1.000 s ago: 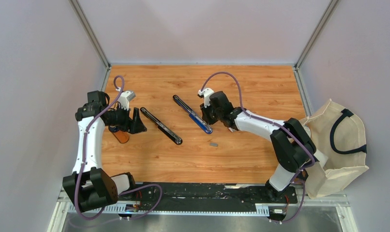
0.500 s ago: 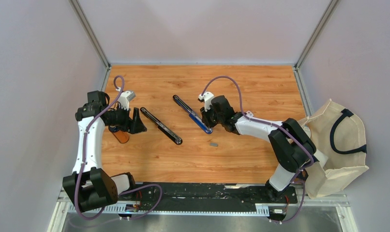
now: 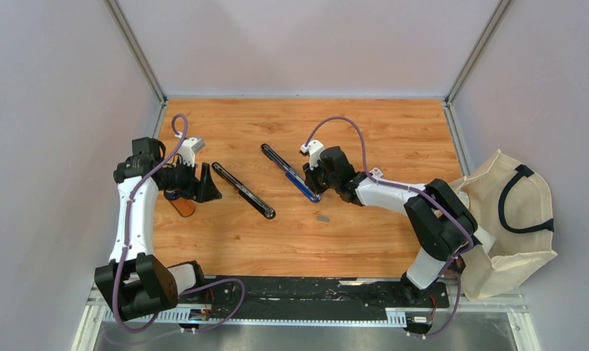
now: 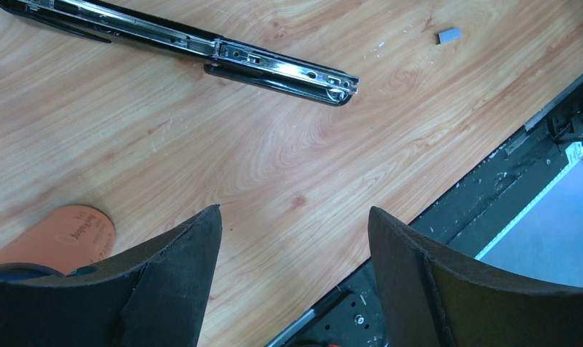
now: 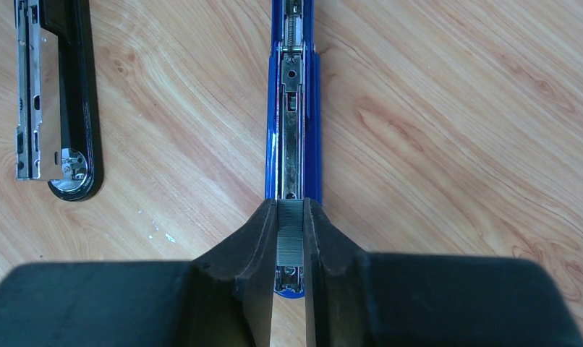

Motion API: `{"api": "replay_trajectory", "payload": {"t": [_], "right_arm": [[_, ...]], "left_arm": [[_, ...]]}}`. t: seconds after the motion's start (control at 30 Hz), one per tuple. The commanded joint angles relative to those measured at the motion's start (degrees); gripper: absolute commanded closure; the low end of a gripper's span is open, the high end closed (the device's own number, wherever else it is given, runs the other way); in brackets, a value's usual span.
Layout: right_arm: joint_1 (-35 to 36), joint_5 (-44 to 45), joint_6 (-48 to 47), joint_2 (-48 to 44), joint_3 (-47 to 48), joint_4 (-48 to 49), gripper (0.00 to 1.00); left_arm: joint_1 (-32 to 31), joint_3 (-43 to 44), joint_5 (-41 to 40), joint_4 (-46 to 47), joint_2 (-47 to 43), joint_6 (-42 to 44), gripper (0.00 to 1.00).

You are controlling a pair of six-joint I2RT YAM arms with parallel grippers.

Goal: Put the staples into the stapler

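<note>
While pinched by the right gripper (image 5: 290, 217), staples (image 5: 290, 242), perhaps touching blue stapler (image 5: 293, 108).

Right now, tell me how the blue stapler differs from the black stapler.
Colour: the blue stapler has a blue body, the black stapler a black one. State: the right hand holds a staple strip over the blue stapler's channel; no hand is at the black stapler. Both lie opened flat, metal channels up, roughly parallel.
</note>
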Motion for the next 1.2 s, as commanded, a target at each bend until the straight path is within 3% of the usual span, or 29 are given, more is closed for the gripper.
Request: {"api": "replay_trajectory", "payload": {"t": [0.0, 1.17], "right_arm": [[0.3, 0.3, -0.5, -0.1, 0.0, 3.7, 0.81], [0.3, 0.1, -0.5, 2.1, 1.1, 2.1, 0.81]], "left_arm": [[0.5, -0.1, 1.4, 0.8, 0.2, 0.6, 0.18], [0.5, -0.1, 1.6, 0.6, 0.7, 0.9, 0.18]]}}
